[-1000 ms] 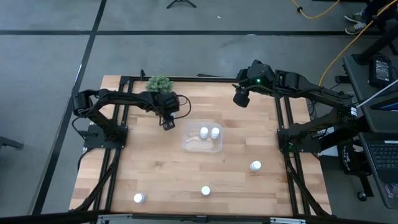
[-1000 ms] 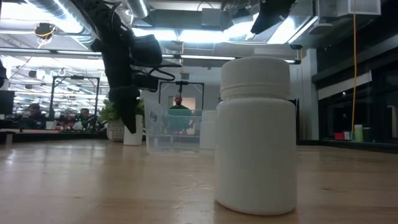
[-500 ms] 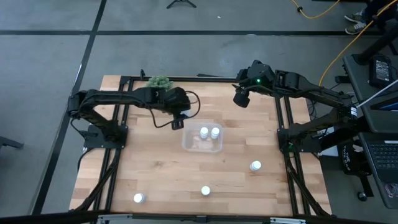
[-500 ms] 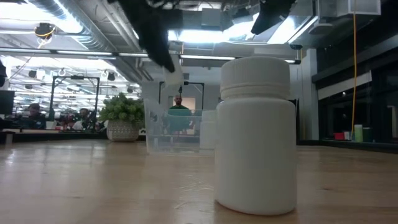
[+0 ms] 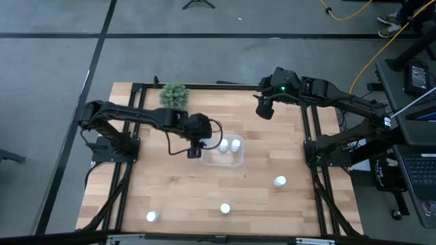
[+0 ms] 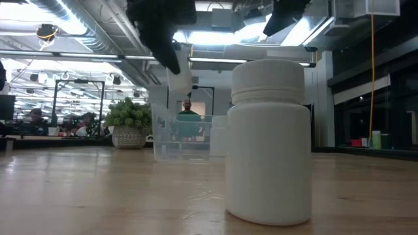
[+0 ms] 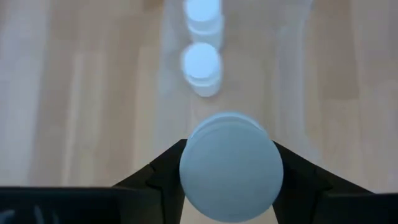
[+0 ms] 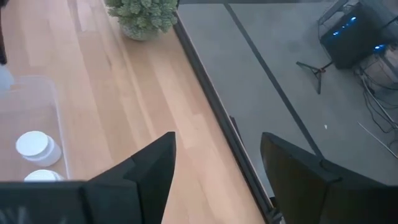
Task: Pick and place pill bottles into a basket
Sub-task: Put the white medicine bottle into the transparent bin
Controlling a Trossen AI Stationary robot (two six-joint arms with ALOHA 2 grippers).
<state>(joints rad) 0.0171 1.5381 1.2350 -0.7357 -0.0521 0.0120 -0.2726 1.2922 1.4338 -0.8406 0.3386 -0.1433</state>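
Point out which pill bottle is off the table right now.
The pill bottle clamped in the left gripper, at the basket's left edge; two stand inside the basket, three on the table.

The left gripper (image 5: 195,151), holding a pill bottle (image 7: 231,167), now hangs at the basket (image 5: 237,161) edge, farther from the plant (image 5: 174,94).

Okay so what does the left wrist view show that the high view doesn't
Only the left wrist view shows the left gripper with its fingers clamped on the held pill bottle. Only the high view shows the right gripper waiting right of centre near the back edge, the plant, and three loose bottles. Both show the basket with two bottles inside.
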